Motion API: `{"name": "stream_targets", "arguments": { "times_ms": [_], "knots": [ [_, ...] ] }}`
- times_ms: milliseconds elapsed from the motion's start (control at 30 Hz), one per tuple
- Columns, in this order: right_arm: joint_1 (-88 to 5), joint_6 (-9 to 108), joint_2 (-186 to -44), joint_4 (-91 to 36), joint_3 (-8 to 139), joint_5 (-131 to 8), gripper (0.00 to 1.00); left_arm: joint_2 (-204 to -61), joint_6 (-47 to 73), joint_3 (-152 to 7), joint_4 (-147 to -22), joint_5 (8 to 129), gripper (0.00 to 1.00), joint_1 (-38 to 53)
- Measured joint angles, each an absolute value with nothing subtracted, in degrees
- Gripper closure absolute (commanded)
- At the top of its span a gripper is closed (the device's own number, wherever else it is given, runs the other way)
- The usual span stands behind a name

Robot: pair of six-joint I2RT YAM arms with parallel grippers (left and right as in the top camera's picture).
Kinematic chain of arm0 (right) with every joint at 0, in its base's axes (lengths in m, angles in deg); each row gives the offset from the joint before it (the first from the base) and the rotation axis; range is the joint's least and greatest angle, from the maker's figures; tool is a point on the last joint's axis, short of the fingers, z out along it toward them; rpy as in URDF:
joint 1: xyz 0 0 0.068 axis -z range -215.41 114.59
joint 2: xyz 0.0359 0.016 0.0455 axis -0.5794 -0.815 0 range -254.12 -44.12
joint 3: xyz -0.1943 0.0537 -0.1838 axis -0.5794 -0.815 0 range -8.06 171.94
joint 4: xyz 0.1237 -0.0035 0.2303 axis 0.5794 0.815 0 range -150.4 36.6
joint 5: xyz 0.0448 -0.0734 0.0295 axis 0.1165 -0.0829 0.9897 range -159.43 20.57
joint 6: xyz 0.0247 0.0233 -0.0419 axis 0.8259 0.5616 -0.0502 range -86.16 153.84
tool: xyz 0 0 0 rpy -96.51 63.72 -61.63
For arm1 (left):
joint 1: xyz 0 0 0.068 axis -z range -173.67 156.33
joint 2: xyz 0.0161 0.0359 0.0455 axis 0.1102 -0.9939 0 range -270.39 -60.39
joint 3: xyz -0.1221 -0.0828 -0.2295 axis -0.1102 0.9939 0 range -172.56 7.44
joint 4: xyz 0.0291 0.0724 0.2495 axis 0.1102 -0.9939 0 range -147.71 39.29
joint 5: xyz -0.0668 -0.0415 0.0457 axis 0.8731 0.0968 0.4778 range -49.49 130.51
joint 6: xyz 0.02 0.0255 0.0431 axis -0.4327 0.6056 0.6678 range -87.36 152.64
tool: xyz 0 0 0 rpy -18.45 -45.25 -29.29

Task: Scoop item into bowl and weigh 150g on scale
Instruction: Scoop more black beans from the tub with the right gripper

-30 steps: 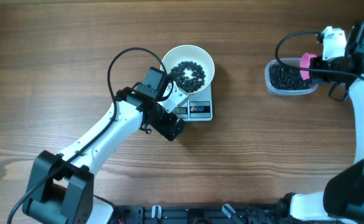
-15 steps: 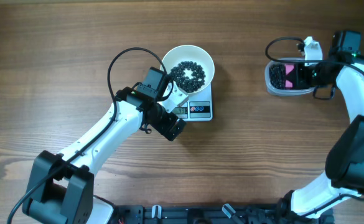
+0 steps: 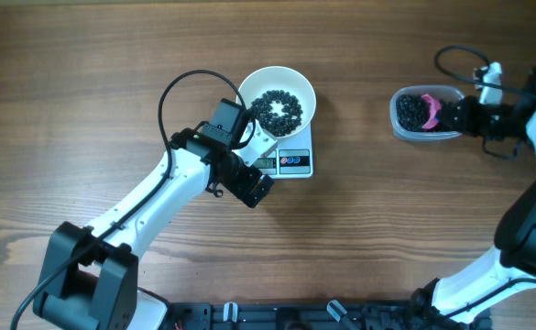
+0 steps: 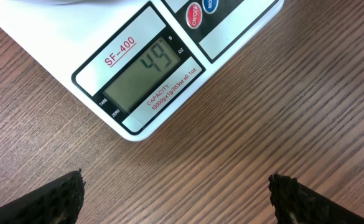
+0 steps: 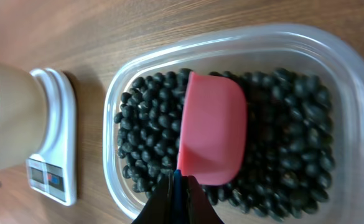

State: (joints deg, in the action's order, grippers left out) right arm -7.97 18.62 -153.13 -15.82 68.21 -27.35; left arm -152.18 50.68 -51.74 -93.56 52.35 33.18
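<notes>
On the worktop (image 3: 84, 73) the bowl (image 3: 286, 78), partly filled with beans (image 3: 277, 110), stands on the scale (image 3: 295, 162), whose display reads well under the target. The left end effector (image 4: 177, 196) hangs just before the scale, fingers wide apart and empty. Far right of the scale, in the plastic tub (image 3: 398, 128), the right end effector (image 5: 177, 193) is clamped on the pink scoop (image 5: 211, 137). This thin pinch may let a loaded scoop tilt and spill beans on the long carry.

White arms (image 3: 147, 203), black joints (image 3: 77, 255), looping cables (image 3: 161, 108).
</notes>
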Motion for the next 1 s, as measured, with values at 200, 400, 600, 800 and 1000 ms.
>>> {"name": "stream_targets", "arguments": {
  "times_ms": [200, 400, 600, 800, 1000],
  "knots": [
    [-1.5, 18.9, -153.9, -13.7, 68.0, -18.3, 0.96, -152.2, 50.7, -51.7, -93.5, 52.3, 0.00, 33.2],
    [4.1, 24.6, -153.9, -13.0, 68.0, -14.1, 0.96, -152.2, 50.7, -51.7, -93.5, 52.3, 0.00, 33.2],
    [5.3, 26.1, -153.9, -13.0, 68.0, -7.0, 0.96, -152.2, 50.7, -51.7, -93.5, 52.3, 0.00, 33.2],
    [5.3, 26.3, -153.9, -12.8, 68.0, -1.4, 0.96, -152.2, 50.7, -51.7, -93.6, 52.3, 0.00, 33.2],
    [5.3, 26.4, -153.9, -12.8, 68.0, 0.9, 0.96, -152.2, 50.7, -51.7, -93.5, 52.3, 0.00, 33.2]
  ]
}}
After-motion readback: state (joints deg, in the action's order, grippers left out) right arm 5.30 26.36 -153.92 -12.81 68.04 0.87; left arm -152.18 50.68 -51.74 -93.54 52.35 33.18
